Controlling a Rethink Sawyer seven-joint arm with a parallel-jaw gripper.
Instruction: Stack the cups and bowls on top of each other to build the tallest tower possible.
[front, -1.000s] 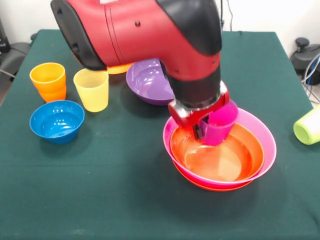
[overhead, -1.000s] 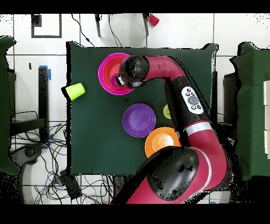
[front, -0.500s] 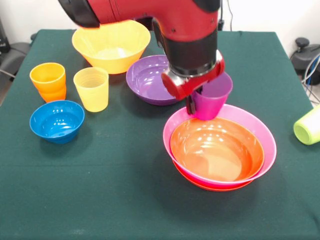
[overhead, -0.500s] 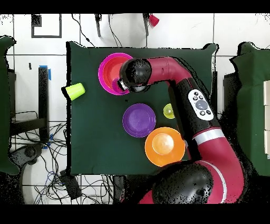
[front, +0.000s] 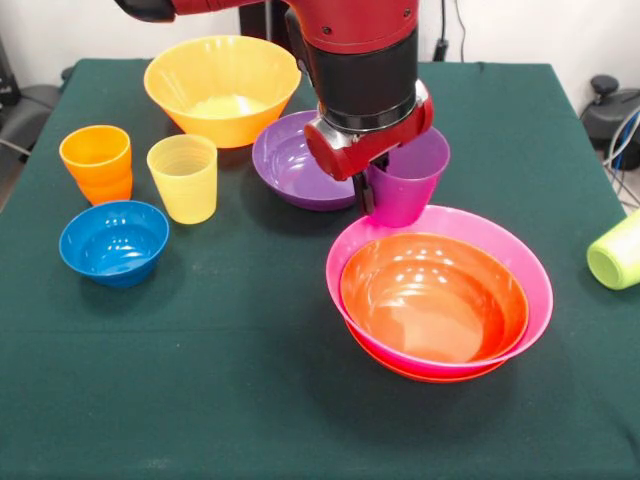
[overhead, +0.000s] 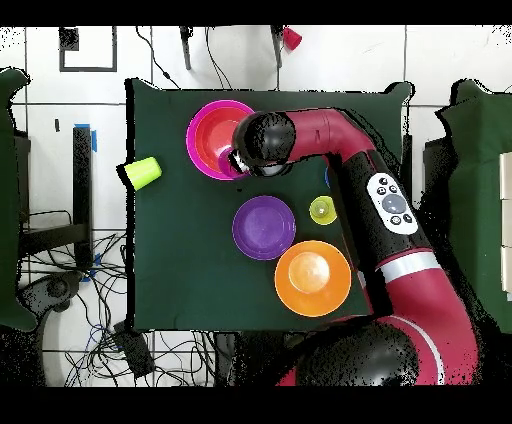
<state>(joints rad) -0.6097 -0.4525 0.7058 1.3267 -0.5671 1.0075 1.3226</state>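
Note:
My gripper (front: 376, 192) is shut on the rim of a purple cup (front: 408, 182) and holds it upright in the air, just behind the far rim of the tower. The tower is a pink bowl (front: 524, 262) with a red-orange bowl (front: 432, 300) nested inside and another red-orange rim showing beneath. In the overhead view the purple cup (overhead: 231, 162) hangs at the edge of the pink bowl (overhead: 200, 128) under my gripper (overhead: 240, 160). A purple bowl (front: 290, 160) stands right behind the held cup.
A big yellow-orange bowl (front: 222, 85) stands at the back. An orange cup (front: 97, 160), a yellow cup (front: 185, 178) and a small blue bowl (front: 113, 240) are grouped at the left. A lime green cup (front: 615, 250) lies on its side at the right edge.
The gripper has lifted the purple cup up out of the red-orange bowl and carried it back past the tower's far rim. The arm has drawn back, uncovering the yellow-orange bowl.

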